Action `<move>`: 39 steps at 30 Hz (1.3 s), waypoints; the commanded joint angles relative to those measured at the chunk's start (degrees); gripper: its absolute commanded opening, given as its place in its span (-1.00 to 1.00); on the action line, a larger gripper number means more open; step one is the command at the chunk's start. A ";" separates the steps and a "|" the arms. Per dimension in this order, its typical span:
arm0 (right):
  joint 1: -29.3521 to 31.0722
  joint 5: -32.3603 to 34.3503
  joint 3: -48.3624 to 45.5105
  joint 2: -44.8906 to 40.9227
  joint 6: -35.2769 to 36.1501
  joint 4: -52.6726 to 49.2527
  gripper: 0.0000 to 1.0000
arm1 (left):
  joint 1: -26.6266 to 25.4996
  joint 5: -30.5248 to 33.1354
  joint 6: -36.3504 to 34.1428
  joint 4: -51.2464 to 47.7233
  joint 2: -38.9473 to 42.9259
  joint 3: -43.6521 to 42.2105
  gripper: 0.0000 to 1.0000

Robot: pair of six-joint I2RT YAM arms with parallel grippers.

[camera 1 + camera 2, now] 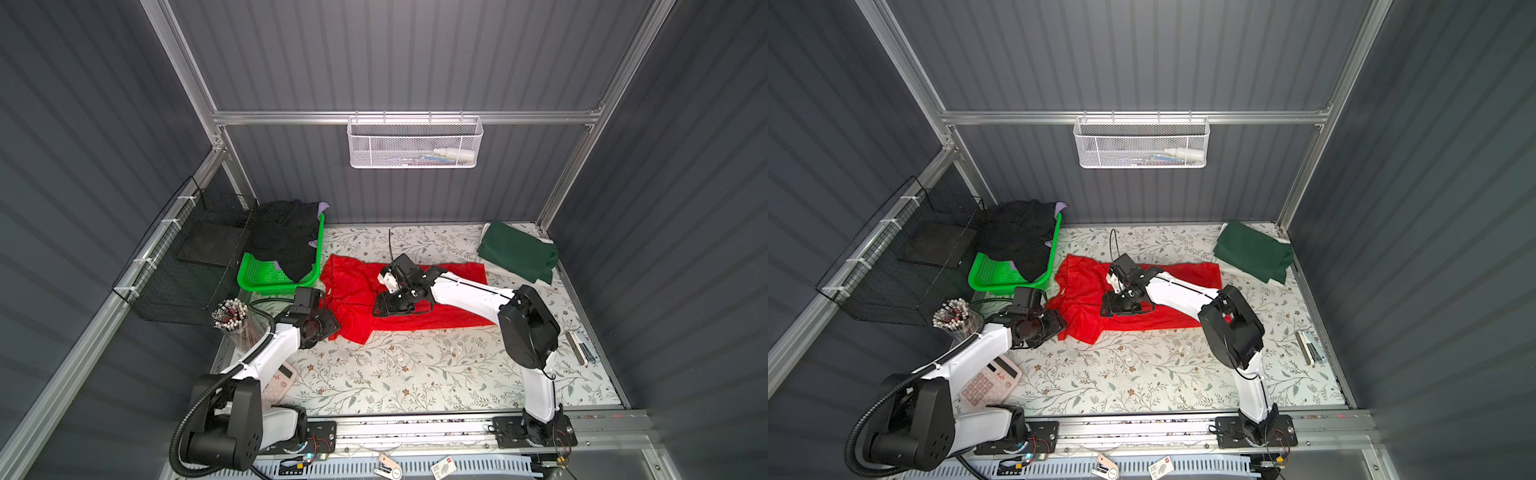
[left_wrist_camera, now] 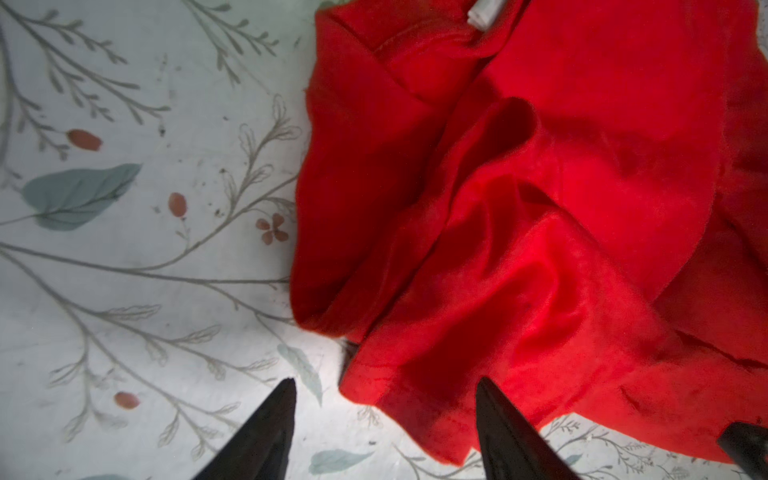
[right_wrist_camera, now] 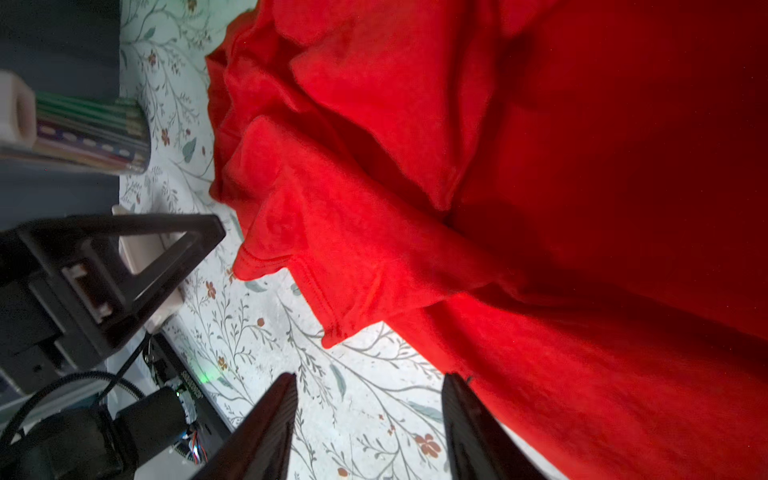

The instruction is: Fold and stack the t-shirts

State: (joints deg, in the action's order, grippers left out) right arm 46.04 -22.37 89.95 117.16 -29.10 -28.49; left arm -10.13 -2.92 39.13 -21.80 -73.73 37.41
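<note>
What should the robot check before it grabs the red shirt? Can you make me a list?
1. Red t-shirt lying flat: not ok, its left end is bunched and wrinkled.
2. Left gripper open: ok, jaws apart by the shirt's hem.
3. Right gripper open: ok, jaws apart at the shirt's edge.
4. Cloth really between either pair of jaws: not ok, the left pair is only partly over the cloth, the right pair mostly over bare table.
5. Stack spot ready: ok, the folded dark green t-shirt lies at the table's far right corner.
</note>
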 commanded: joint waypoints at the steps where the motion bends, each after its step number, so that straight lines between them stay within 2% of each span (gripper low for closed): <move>1: 1.61 -2.48 2.79 2.90 2.74 -5.48 0.12 | 0.20 -3.37 0.96 3.01 -2.46 -1.04 0.32; 7: 4.63 -2.98 6.72 6.29 4.84 -11.51 0.06 | 0.20 -5.50 1.18 5.46 -2.83 -2.14 0.18; 17: 6.64 -3.60 11.24 11.44 4.09 -15.54 0.02 | 0.19 -7.06 -0.26 4.10 -1.60 -3.43 0.16; 22: 6.78 -0.35 14.19 14.28 0.92 -18.36 0.02 | 0.20 -8.03 -0.73 3.16 0.43 -3.53 0.16; 27: 7.55 2.43 17.92 17.03 -1.69 -21.55 -0.06 | 0.16 -8.87 -2.19 2.20 1.05 -3.15 0.17; 28: 7.73 4.73 18.84 17.59 -2.20 -22.21 -0.09 | 0.17 -9.07 -2.61 2.16 1.21 -3.26 0.16; 39: 9.28 8.50 27.84 23.70 -6.05 -29.57 -0.23 | 0.19 -9.78 -6.24 0.54 4.66 -4.07 0.16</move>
State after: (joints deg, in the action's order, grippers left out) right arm 54.61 -17.06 116.33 137.84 -33.69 -53.91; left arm -10.13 -12.05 35.29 -18.96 -70.96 34.00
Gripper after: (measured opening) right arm 0.394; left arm 0.580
